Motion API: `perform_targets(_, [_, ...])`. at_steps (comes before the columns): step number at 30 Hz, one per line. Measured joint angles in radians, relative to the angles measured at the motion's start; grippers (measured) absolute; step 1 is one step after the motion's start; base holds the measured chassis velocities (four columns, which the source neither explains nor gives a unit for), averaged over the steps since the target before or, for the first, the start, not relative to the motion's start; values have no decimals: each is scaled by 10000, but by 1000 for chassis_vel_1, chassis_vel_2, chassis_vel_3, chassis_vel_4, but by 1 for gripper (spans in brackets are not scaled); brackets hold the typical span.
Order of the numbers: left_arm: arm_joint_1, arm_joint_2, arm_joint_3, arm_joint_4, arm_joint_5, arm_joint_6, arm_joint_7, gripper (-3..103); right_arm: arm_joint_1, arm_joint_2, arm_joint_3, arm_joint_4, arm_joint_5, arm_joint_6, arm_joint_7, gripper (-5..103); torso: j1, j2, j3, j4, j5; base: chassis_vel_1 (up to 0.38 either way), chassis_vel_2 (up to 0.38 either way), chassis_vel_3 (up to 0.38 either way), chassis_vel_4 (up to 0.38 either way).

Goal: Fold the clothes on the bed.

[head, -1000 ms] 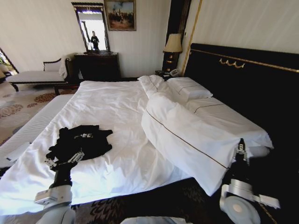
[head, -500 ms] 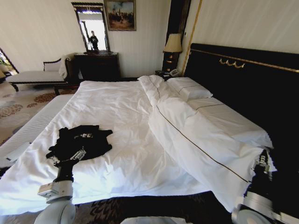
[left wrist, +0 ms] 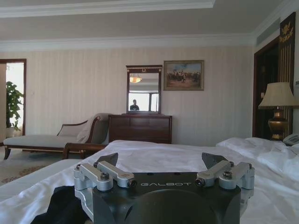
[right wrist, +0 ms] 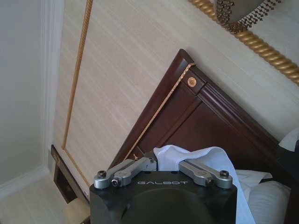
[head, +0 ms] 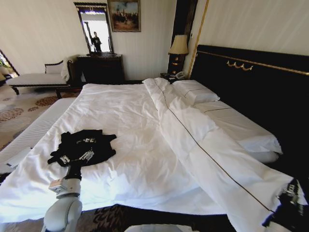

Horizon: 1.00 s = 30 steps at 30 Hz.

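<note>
Clothes [head: 83, 145] lie on bed [head: 120, 116], under the left tool [head: 86, 156].

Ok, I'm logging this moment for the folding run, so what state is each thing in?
T-shirt: crumpled, unfolded, on the bed's near left part.
Duvet: stretched flat toward the near right corner.
Bed: sheet wrinkled.
Left gripper: open, at the T-shirt's near edge.
Right gripper: shut on duvet's corner.
Lamp: cannot tell if lit.
</note>
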Motion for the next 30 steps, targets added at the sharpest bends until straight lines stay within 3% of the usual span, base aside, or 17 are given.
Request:
perform_targets(10, [-399,758,100,267,-606,65,-32,100,-565,891,299,132,-102,267,-23,0,0,0,0,1,1,0,0,0,0])
perform_targets(30, [-930,1703,549,986,-1244,-18,-13,100,-793,953,774,-712,-375,515,-56,0,0,0,0,2,3,0,0,0,0])
